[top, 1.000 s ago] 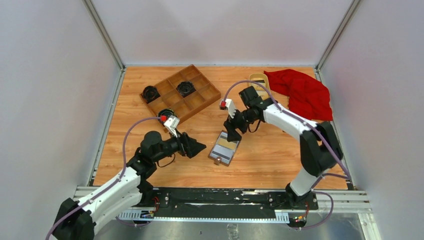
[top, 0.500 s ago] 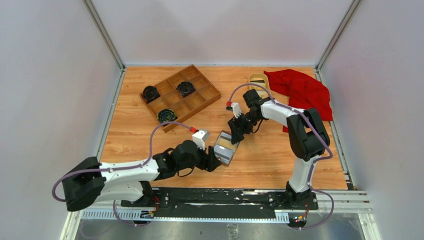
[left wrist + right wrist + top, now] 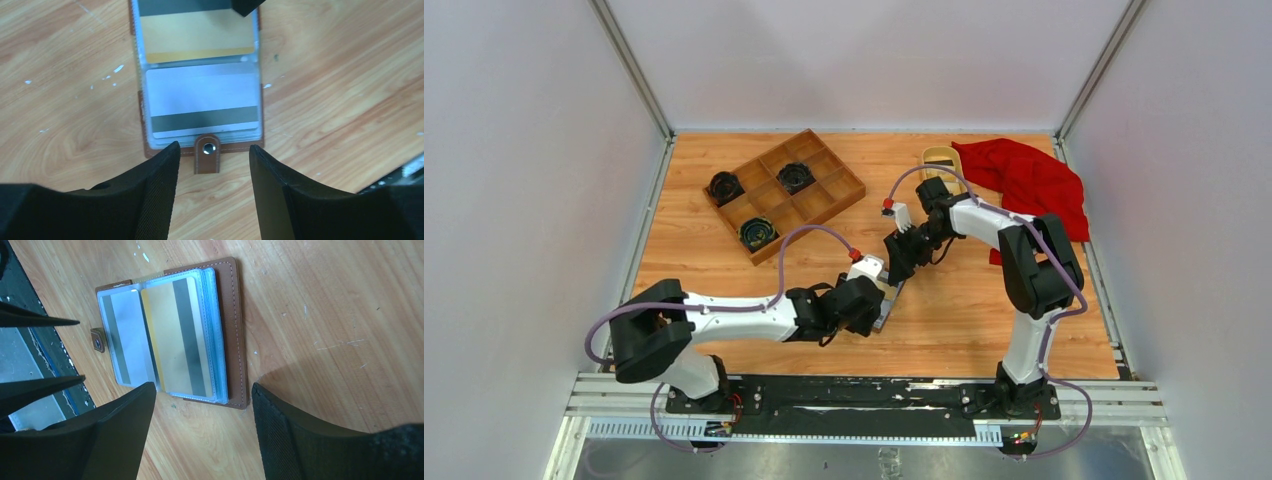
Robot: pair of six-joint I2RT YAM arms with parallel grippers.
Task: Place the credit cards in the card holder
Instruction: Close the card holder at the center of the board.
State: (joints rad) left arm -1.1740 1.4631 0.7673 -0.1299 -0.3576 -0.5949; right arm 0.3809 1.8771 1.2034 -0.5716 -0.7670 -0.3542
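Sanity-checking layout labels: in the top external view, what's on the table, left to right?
On the table: wooden compartment tray → card holder → yellow dish → red cloth.

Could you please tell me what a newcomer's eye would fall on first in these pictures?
The open brown card holder at mid-table draws the eye, a gold card and a white card showing in its clear pockets. The left gripper stands open at its snap-tab end, the right gripper open by the other half. A red cloth lies bunched in the far right corner.
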